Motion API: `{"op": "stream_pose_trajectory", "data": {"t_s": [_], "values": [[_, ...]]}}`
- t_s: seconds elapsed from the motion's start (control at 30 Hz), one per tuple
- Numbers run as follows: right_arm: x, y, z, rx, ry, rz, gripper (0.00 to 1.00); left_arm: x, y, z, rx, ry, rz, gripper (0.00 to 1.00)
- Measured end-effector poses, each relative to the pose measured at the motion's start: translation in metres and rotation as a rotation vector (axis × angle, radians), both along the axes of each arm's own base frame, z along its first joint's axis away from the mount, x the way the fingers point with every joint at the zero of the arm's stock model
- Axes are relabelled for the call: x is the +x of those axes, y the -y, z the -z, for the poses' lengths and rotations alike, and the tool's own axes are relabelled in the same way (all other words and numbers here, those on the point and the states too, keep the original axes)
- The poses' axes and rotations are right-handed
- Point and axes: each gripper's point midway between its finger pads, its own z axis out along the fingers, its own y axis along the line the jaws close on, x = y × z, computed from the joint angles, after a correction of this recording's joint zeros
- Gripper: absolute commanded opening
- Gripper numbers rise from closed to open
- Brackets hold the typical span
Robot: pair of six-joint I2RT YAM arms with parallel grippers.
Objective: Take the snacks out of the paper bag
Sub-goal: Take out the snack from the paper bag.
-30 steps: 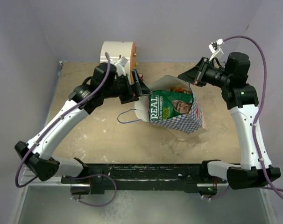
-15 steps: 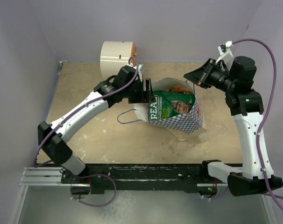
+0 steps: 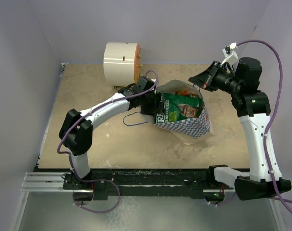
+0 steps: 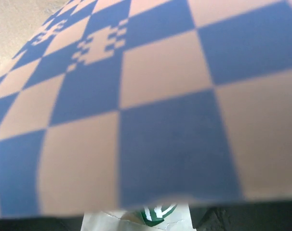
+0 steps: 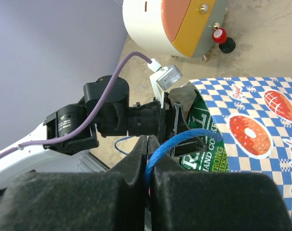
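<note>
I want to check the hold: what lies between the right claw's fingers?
In the right wrist view, the paper bag's blue cord handle lies pinched between the right claw's fingers.

Bag (image 3: 192, 126): blue-and-white check outside, white inside, orange round marks, blue cord handles (image 3: 131, 120). Packet (image 3: 177, 109) in its mouth: green, white lettering; a bit of orange-red behind it. Drum (image 3: 119, 61): white, with orange and yellow end face. Desk (image 3: 112, 144): mottled beige. Arms: white and black, purple cables. Walls: pale lilac.
</note>
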Motion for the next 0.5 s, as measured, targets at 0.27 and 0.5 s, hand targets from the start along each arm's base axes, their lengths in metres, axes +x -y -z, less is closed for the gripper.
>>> {"op": "stream_pose_trajectory", "data": {"t_s": [0.27, 0.5], "values": [[0.000, 0.001, 0.001, -0.013, 0.008, -0.004, 0.00, -0.001, 0.020, -0.008, -0.100, -0.018, 0.029, 0.40], [-0.001, 0.004, 0.008, -0.044, -0.001, 0.004, 0.00, 0.000, 0.030, -0.019, -0.147, -0.020, 0.046, 0.21]]}}
